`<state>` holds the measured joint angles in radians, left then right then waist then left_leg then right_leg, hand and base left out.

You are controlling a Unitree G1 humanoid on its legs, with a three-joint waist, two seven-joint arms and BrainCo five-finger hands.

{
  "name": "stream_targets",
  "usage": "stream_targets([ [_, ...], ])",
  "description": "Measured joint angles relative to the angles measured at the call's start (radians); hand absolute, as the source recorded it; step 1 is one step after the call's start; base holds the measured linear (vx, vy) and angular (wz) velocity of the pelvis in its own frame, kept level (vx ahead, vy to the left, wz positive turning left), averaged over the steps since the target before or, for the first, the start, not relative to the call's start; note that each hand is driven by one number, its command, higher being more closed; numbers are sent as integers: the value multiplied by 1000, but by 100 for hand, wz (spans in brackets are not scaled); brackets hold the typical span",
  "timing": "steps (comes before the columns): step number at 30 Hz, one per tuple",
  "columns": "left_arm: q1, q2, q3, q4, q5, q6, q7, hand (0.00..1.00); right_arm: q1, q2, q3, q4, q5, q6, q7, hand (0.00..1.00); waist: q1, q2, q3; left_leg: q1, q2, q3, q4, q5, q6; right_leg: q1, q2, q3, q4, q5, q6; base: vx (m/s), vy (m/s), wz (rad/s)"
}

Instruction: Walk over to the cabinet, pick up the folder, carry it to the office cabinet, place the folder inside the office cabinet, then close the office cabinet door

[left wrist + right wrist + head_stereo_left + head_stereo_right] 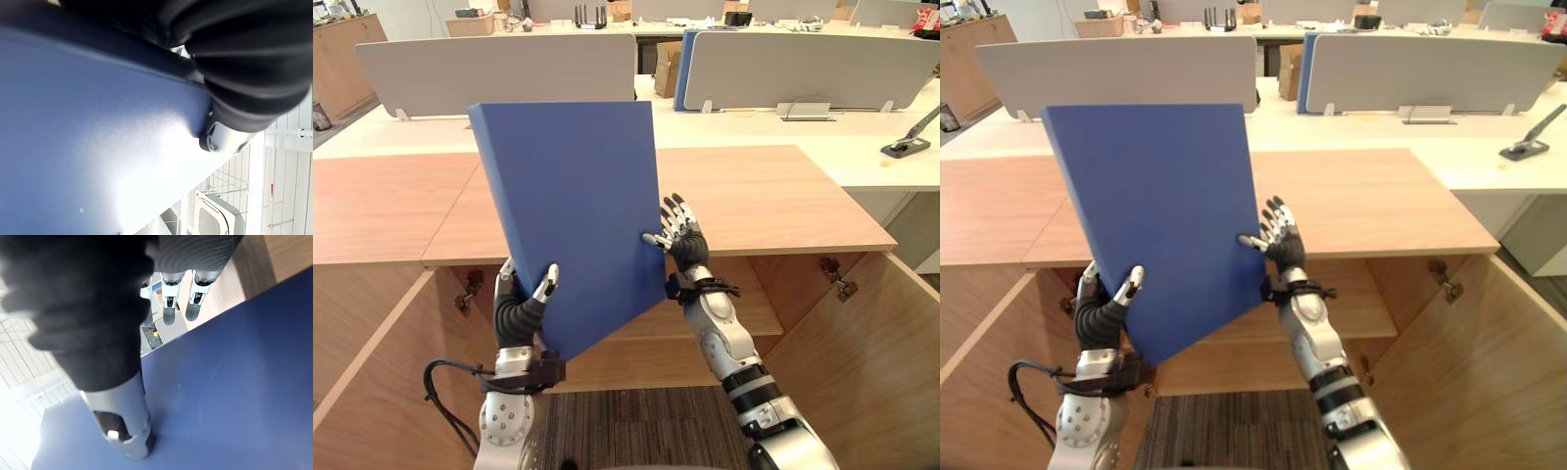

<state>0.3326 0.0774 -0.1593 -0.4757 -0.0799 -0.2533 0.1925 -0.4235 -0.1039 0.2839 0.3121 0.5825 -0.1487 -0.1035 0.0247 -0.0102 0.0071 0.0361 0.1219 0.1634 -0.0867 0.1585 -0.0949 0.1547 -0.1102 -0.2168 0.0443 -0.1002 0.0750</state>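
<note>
Left hand (519, 311) clamps folder (568, 215) at its 7 o'clock corner, thumb over the face. Right hand (683, 243) sits at 4 o'clock, fingers straight, thumb touching. Folder is airborne, tilted, before open cabinet (754, 196). Risks: the one-corner grip lets it pivot or slip, and its top edge may catch the cabinet top.

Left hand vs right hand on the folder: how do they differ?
Left hand grips the folder at its lower corner, thumb curled over the face; right hand has fingers straight, thumb tip on the face. Left hand sits lower, right hand higher at the side edge. Both touch the folder.
</note>
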Motion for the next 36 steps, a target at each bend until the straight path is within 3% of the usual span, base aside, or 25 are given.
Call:
stream_targets([
  [12,0,99,-54,-1,-45,-15,10,100,-281,-346,332,45,219,47,206,0,3,-5,3,-4,0,-3,0,3,0,-2,0,-2,1,0,0,0,0,0],
  [21,-2,213,-102,14,-78,-24,10,100,-347,-464,500,75,453,135,277,0,12,-4,1,-27,2,-9,0,15,-2,-31,1,-2,16,0,0,0,0,0],
  [22,-8,215,-110,14,-80,-23,10,100,-354,-472,504,76,462,147,279,100,16,-4,0,-27,2,-10,0,17,-1,-31,1,-2,18,0,0,0,0,0],
  [26,-11,240,-120,15,-90,-22,10,100,-366,-493,539,76,522,168,290,100,25,-4,-1,-27,2,-14,0,23,0,-34,1,-3,29,0,-1,-29,10,2],
  [27,-12,246,-120,15,-96,-27,10,0,-366,-493,546,76,538,169,292,100,26,-3,-1,-27,2,-16,0,26,1,-35,1,-4,32,0,-1,-65,17,4],
  [32,-12,296,-183,14,-154,-65,-5,0,-368,-502,541,76,556,161,300,100,37,-3,-15,-33,2,-23,0,34,2,-43,1,-5,38,-3,-5,-46,13,3],
  [34,-12,303,-215,12,-185,-88,-42,0,-368,-502,542,76,556,157,315,100,41,-3,-20,-35,3,-23,0,35,2,-46,1,-5,41,-3,-5,0,0,0],
  [36,-12,317,-265,-13,-206,-110,-121,0,-368,-503,542,76,554,157,341,100,46,-3,-30,-35,3,-24,0,36,1,-47,0,-5,42,-1,-1,0,0,0],
])
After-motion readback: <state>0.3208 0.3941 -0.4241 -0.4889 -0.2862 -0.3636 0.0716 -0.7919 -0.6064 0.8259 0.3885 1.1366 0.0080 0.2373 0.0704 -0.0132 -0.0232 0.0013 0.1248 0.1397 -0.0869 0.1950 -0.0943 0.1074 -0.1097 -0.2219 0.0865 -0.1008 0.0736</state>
